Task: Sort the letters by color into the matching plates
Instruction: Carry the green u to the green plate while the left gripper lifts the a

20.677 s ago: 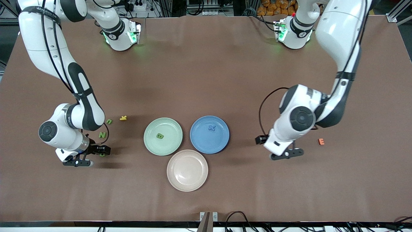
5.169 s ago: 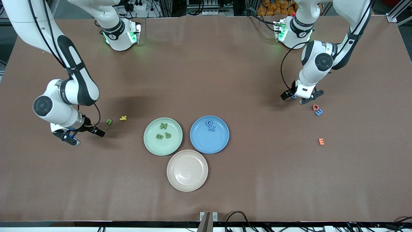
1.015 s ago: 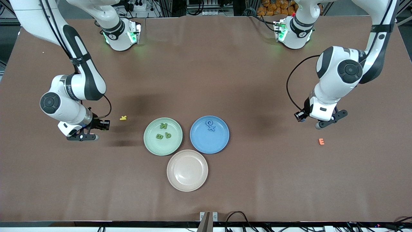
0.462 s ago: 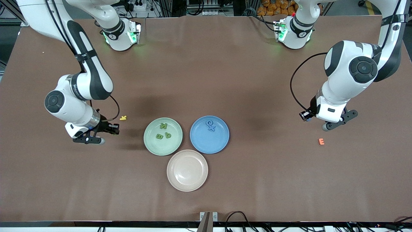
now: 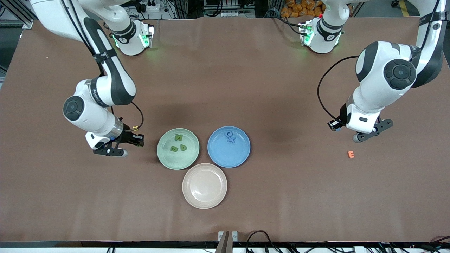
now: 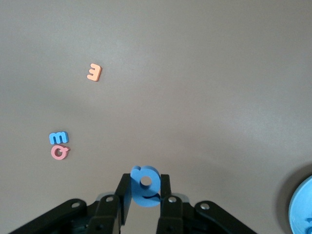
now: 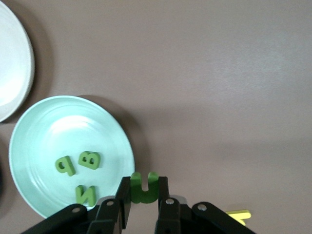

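Grippers up over table: right gripper (image 7: 144, 204) clamps green U (image 7: 144, 186); left gripper (image 6: 145, 209) clamps blue letter (image 6: 145, 185).

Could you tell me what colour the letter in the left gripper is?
Blue letter, clearest in the left wrist view.

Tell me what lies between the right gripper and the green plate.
Only bare table. The right gripper, shut on a green letter, hangs just off the green plate's rim in the right wrist view; the front view shows the same empty gap.
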Controlling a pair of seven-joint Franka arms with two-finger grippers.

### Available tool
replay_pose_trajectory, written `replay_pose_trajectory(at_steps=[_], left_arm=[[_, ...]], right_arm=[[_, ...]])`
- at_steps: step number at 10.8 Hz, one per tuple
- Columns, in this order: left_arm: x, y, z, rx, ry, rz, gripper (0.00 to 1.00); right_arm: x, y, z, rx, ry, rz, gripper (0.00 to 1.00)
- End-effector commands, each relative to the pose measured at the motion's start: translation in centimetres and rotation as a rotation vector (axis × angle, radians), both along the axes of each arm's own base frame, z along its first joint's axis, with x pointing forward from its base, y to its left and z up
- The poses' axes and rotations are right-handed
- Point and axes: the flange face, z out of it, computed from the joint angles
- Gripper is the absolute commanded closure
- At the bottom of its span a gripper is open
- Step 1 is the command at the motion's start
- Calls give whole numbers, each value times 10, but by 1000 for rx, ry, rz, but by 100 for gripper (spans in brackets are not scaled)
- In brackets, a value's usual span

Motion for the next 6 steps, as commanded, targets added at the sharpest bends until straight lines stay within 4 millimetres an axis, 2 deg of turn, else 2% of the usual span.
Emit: replay_pose_trajectory(at_steps=[1,2,4,6], left_arm=[[2,-10,7,-20,7,-11,100],[0,-22,4,-26,14,-17,100],[5,-35,10,-40,-1,6,100],[7,-41,18,-45,-15,15,100]], right_arm=[[-2,22,15,21,3,-38,93],[-3,30,15,23,4,-41,93],[-4,43,16,26,5,-48,93],[-4,55,16,31,7,-52,93]])
